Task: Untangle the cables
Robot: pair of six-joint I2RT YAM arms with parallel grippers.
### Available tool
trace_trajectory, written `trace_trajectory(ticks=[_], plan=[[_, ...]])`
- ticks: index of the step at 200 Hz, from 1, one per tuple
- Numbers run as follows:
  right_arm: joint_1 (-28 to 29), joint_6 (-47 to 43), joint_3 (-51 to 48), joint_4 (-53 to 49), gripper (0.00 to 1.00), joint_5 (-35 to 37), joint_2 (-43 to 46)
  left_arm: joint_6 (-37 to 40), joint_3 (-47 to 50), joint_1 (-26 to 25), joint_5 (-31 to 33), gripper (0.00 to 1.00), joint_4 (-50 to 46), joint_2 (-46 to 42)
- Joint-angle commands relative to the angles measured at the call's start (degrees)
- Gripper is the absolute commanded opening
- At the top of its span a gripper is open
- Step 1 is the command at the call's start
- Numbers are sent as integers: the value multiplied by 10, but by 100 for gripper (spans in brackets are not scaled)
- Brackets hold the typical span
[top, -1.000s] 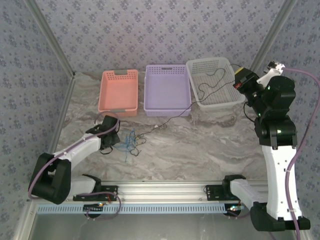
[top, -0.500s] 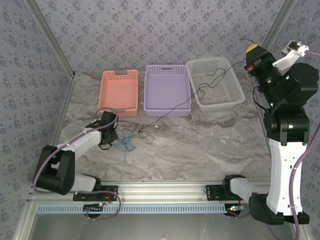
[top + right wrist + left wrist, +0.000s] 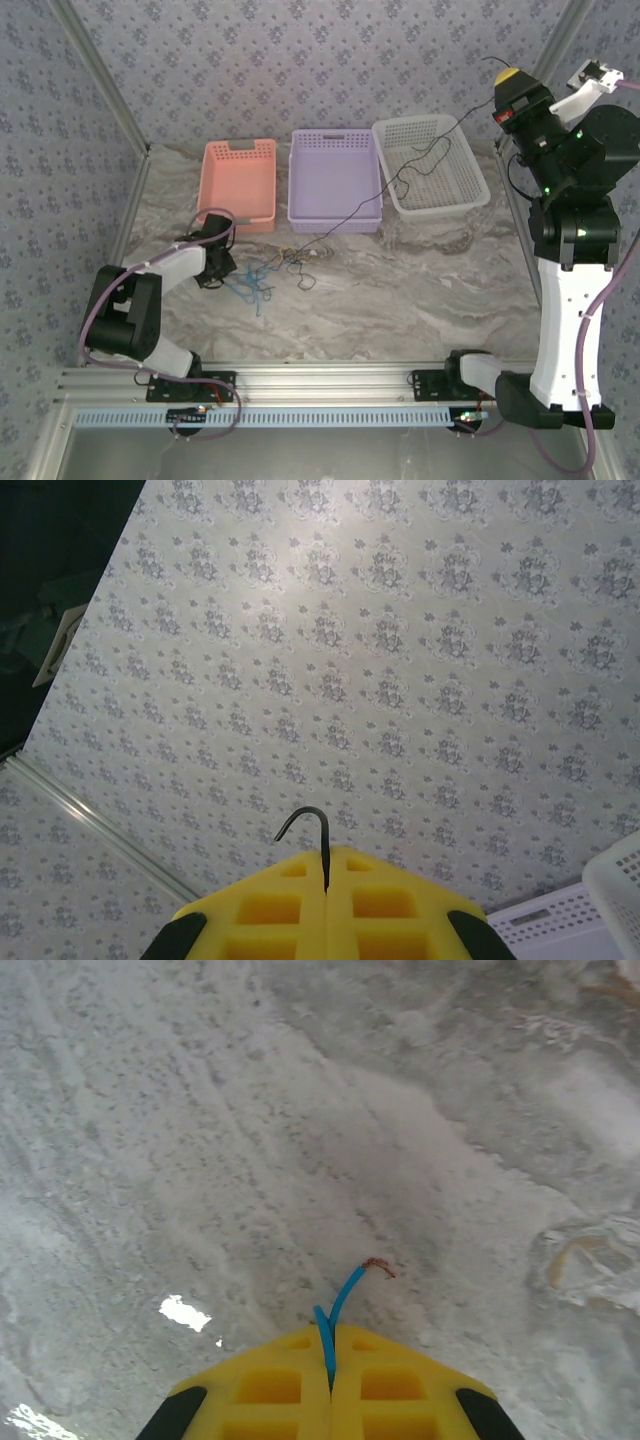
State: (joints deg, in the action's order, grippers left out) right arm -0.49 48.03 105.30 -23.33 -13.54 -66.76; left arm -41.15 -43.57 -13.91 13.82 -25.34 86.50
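The left tool [image 3: 330,1345] was clenched on a blue cable [image 3: 343,1288], whose frayed end poked out just ahead of its pads, low over the tabletop [image 3: 200,1110]. The right tool [image 3: 326,868], raised high, was clamped on a black cable [image 3: 318,825]. From that tool the cable ran down across the white basket [image 3: 445,208] to the tangle [image 3: 262,280] lying just beside the left tool.

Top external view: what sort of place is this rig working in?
Probably a purpose-built robot test cell, not a real room: wallpapered panels in aluminium framing enclose a marble-look table, three plastic baskets sit in a row at its back, and a slotted aluminium rail runs along the near edge.
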Motion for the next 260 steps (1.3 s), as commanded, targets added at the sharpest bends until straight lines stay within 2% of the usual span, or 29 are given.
trace_trajectory(ticks=[1,16,43,96,125,157,164,185,204,226,260], plan=[[7,-3,-13,0,0,-51,-3,13,-15,-8,-25,0,-8,-41],[35,-16,-60,-7,0,-63,4,13,-14,-19,-28,0,-16,-92],[87,-39,-185,-33,0,-14,42,19,-33,-23,-18,0,-53,-151],[74,-25,-452,-50,0,53,124,42,-69,26,-10,0,-96,-171],[71,-9,-554,-53,0,83,117,44,-70,37,-32,0,-92,-188],[74,13,-671,3,0,77,91,43,-65,37,-60,0,-83,-208],[77,13,-690,13,7,73,84,43,-64,37,-68,0,-80,-214],[100,-5,-715,22,36,81,73,43,-60,37,-93,0,-69,-225],[134,-24,-706,-3,51,115,91,40,-56,37,-118,0,-59,-231],[201,-45,-670,-57,59,199,142,35,-54,37,-138,0,-49,-233],[318,-71,-596,-126,62,307,160,29,-56,37,-144,0,-47,-234]])
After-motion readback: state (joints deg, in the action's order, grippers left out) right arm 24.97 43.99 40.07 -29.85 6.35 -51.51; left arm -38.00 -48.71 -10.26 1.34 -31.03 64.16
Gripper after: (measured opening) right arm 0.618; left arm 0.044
